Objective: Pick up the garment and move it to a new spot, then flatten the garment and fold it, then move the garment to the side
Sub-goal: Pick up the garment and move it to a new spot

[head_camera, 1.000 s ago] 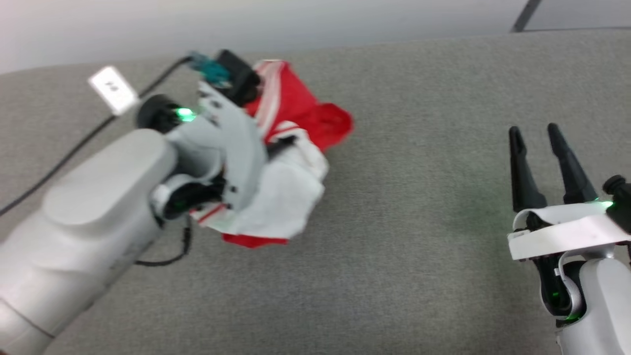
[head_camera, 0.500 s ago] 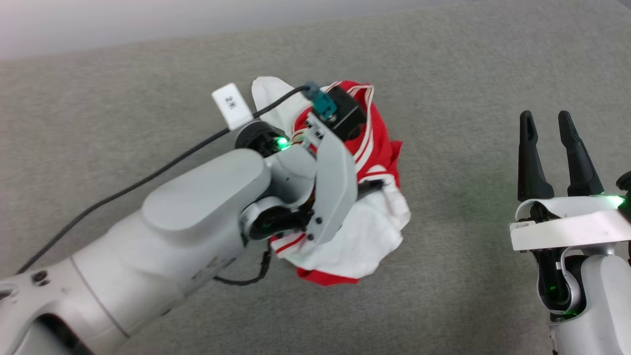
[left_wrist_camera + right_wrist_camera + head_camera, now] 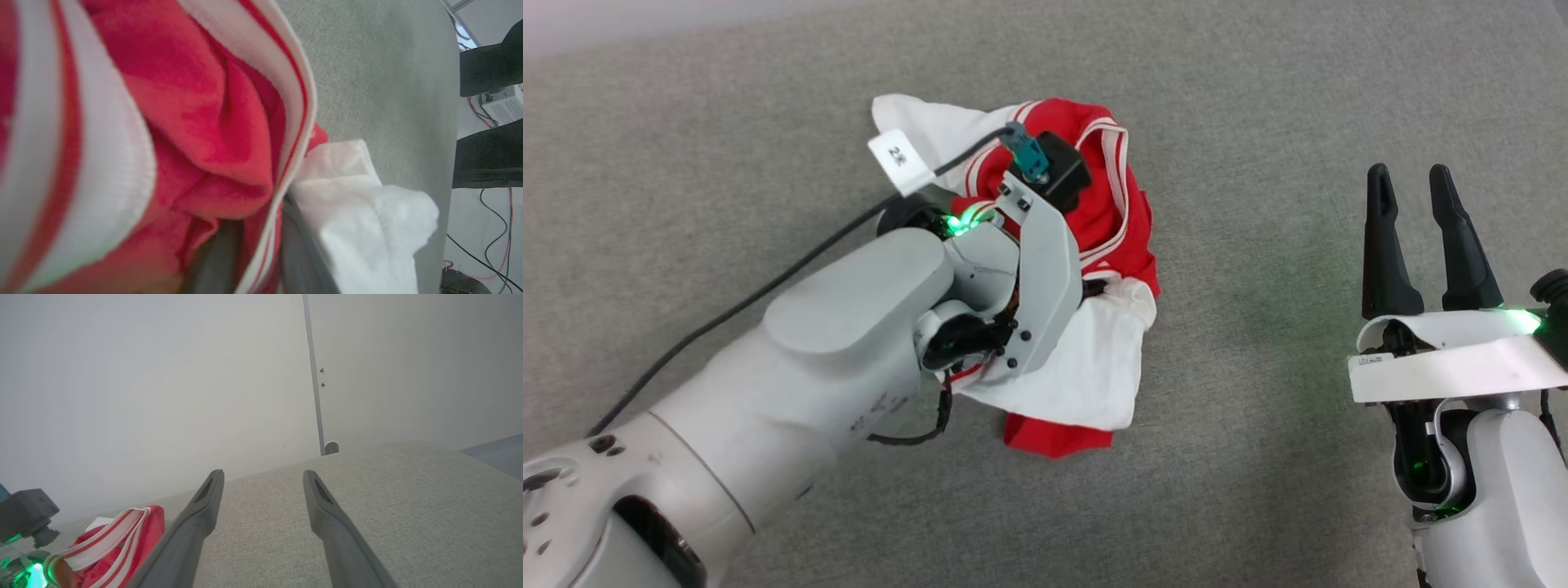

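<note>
On the left of the grey tabletop point(image 3: 1258, 408): garment gathered in one grip for relocation.
The left end effector point(image 3: 261, 245) is narrowed onto striped trim of the garment point(image 3: 1111, 204). Red body and white sleeve clump beneath the wrist, probably so the whole shirt travels together. The right end effector point(image 3: 1407, 173) stands spread wide and empty, well apart, likely kept clear until flattening.

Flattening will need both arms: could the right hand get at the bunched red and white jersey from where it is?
Probably yes: the right hand stands open and empty, with bare grey cloth surface between it and the red and white jersey.
</note>
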